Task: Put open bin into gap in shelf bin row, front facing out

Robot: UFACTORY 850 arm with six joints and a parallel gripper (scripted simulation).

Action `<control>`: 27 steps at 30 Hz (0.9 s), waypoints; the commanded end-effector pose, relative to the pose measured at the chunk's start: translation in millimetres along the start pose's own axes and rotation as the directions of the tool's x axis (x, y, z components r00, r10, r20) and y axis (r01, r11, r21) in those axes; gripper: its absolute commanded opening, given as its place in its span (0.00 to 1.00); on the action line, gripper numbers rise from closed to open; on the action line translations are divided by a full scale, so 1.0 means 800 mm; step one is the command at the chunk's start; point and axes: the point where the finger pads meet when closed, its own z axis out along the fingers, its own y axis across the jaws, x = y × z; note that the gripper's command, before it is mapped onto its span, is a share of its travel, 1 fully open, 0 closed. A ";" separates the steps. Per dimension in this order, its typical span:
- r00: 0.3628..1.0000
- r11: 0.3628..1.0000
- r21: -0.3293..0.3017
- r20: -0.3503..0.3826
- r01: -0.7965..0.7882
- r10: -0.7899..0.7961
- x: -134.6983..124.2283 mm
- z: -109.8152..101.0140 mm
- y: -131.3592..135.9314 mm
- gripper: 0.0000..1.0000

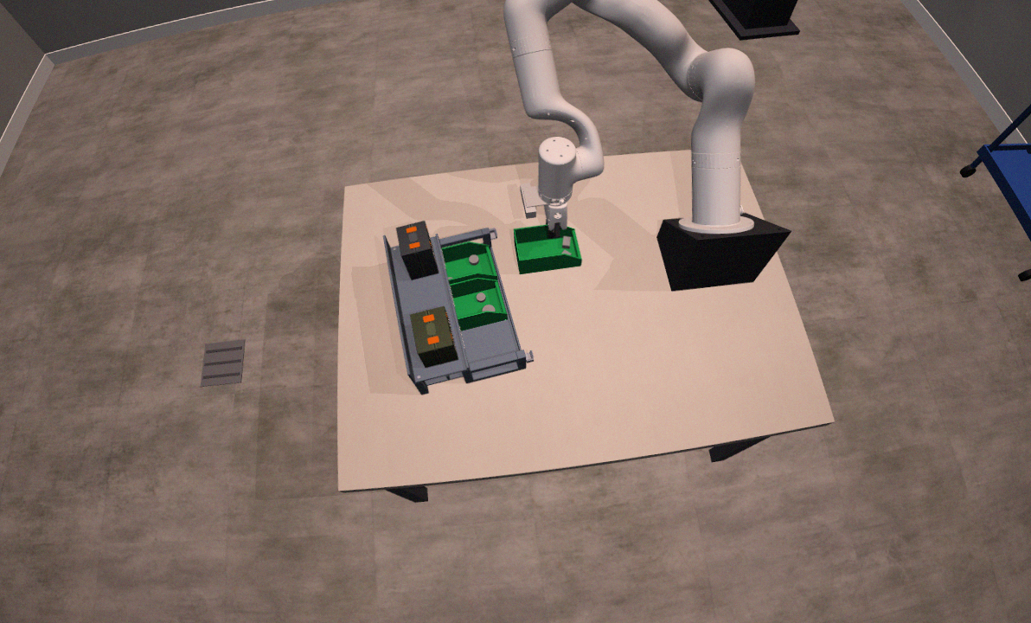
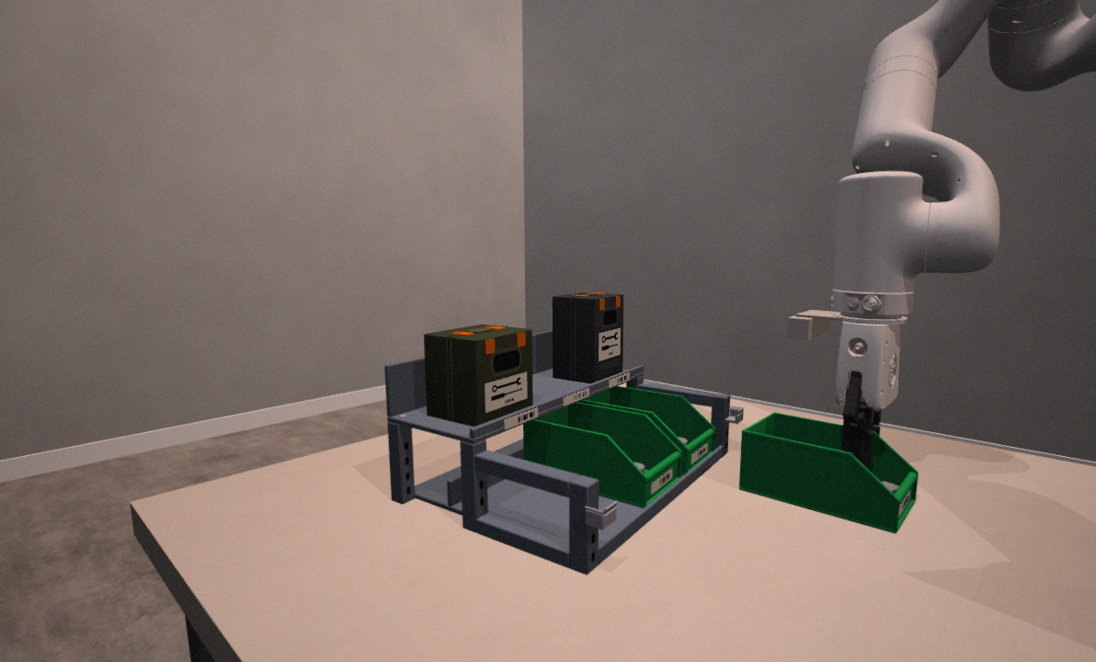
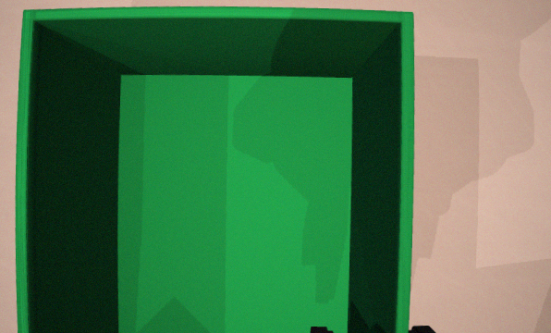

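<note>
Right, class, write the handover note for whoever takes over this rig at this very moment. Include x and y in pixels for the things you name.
Gripper: the gripper (image 1: 555, 232) (image 2: 862, 449) (image 3: 372, 330) is open, fingers astride one side wall.
Places: open bin (image 1: 550, 264) (image 2: 811, 480) (image 3: 174, 185) on the table, parts (image 1: 566, 242) inside; two others on the shelf (image 1: 496, 341) (image 2: 475, 485), gap at one end.
Done: fingers placed.
Left: grip, lift, perhaps tilt, insert front outward, push behind the lip.
</note>
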 end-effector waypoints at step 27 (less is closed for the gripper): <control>1.000 1.000 0.000 -0.001 0.000 0.000 0.001 -0.005 0.000 0.29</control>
